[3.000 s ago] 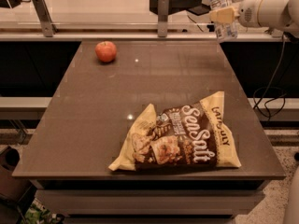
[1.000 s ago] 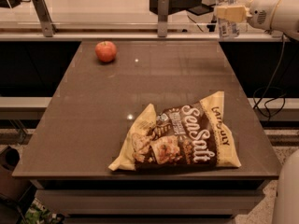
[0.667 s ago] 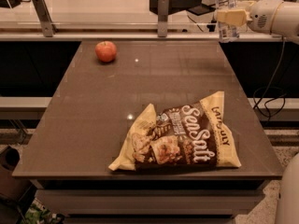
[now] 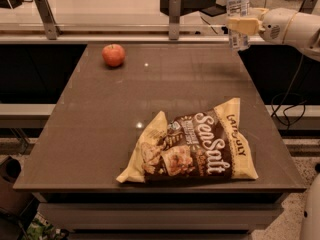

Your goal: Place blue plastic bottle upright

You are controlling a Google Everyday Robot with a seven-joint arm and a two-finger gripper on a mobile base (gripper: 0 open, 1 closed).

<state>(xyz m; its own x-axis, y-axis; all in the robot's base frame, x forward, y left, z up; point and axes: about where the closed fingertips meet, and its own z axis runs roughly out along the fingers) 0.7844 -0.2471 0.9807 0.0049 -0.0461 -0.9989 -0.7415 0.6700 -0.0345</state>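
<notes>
OPERATOR: What room does the bench give me?

SPOTTER: You have a dark bench (image 4: 100,134) with most of its top bare. An apple (image 4: 113,55) sits near the far left corner, a little in from the far edge. A Sea Salt chip bag (image 4: 192,146) lies flat toward the near right corner, its lower seam close to the near edge. The middle, the whole left side and the strip along the far edge to the right of the apple lie open to you. Behind the far edge runs a rail (image 4: 100,33) with two upright posts (image 4: 174,16).

OPERATOR: And the bottle against the jaws?

SPOTTER: Your gripper (image 4: 243,25) reaches in from the right on the white arm (image 4: 292,30), level with the rail at the bench's far right corner. Its jaws are closed on the blue plastic bottle (image 4: 238,4), clasping it around the middle. The bottle stands upright in that grip, label showing above it, base just below it at the corner.

OPERATOR: Anything you cannot make out?

SPOTTER: The bottle's top is cut off by the upper edge of the view, and its base hangs clear of the bench. The arm runs out of the view on the right
</notes>
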